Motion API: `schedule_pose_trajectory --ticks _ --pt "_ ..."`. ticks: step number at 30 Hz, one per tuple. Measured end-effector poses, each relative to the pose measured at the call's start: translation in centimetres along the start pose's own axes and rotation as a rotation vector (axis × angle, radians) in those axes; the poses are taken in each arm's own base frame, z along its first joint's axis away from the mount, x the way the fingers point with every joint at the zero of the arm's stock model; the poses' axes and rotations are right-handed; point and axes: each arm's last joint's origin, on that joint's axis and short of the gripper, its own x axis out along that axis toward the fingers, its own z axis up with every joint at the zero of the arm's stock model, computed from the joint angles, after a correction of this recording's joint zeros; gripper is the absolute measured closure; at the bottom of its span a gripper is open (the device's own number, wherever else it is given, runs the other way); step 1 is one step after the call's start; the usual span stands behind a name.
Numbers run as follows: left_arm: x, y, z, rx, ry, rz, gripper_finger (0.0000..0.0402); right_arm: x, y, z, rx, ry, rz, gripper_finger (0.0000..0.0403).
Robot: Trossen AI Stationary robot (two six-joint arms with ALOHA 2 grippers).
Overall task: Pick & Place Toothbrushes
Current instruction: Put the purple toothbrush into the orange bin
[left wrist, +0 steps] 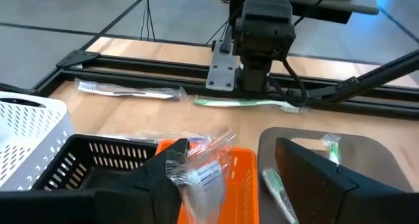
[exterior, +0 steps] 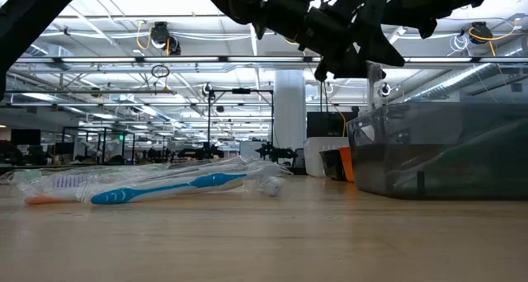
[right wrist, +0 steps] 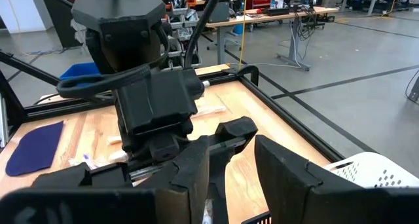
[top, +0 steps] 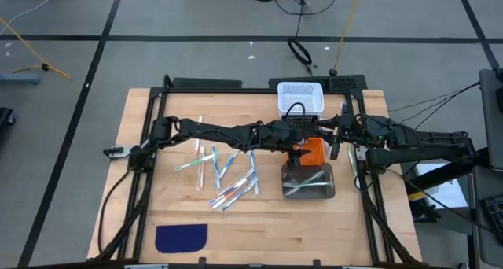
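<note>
- Left gripper [left wrist: 222, 164]: reached across to the bins at 3 o'clock of table centre. Its claw is spread wide over the orange bin [top: 317, 149].
- A wrapped toothbrush [left wrist: 198, 175] sits between those spread fingers, against one of them. I cannot tell whether it is dropping or already resting on the bin, but it looks let go.
- Right gripper [right wrist: 239, 171]: waits just at 3 o'clock of the left one, above the bins. Its claw is part-way spread, with nothing seen in it.
- Done so far: the grey bin [top: 331, 192], at 6 o'clock of the orange one, holds a few toothbrushes. One has a green head [left wrist: 275, 191].
- The white basket [top: 301, 96], at 12 o'clock of the bins, shows no brushes.
- I cannot see into the black bin [left wrist: 98, 160].
- Left to do: a loose scatter of toothbrushes [top: 224, 175] lies just at 9 o'clock of the bins, all flat on the table.
- Also left: two more [left wrist: 127, 90] [left wrist: 245, 103] lie along the frame rail at the table's 3 o'clock edge, by the right arm's base.
- The blue cloth [top: 181, 237] lies at 7 o'clock, well apart from everything.
- Judgement: less than half done, since more brushes lie loose than binned.
</note>
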Motion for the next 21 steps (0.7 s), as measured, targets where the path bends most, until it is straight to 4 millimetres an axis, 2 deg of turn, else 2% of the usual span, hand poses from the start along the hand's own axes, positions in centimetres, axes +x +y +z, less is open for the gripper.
schedule_pose_trajectory --ticks 7,13,21 --pt "0.24 -0.61 0.91 -0.022 -0.133 -0.041 0.0169 0.01 -0.06 -0.02 -0.001 0.0 -0.023 0.0289" --pt "0.71 -0.79 0.08 -0.018 -0.1 -0.049 0.0169 0.01 -0.07 -0.06 -0.002 0.004 -0.023 0.0289" --pt "0.62 -0.49 0.45 -0.004 -0.129 -0.034 0.0169 0.01 -0.07 -0.11 -0.002 0.009 -0.024 0.0289"
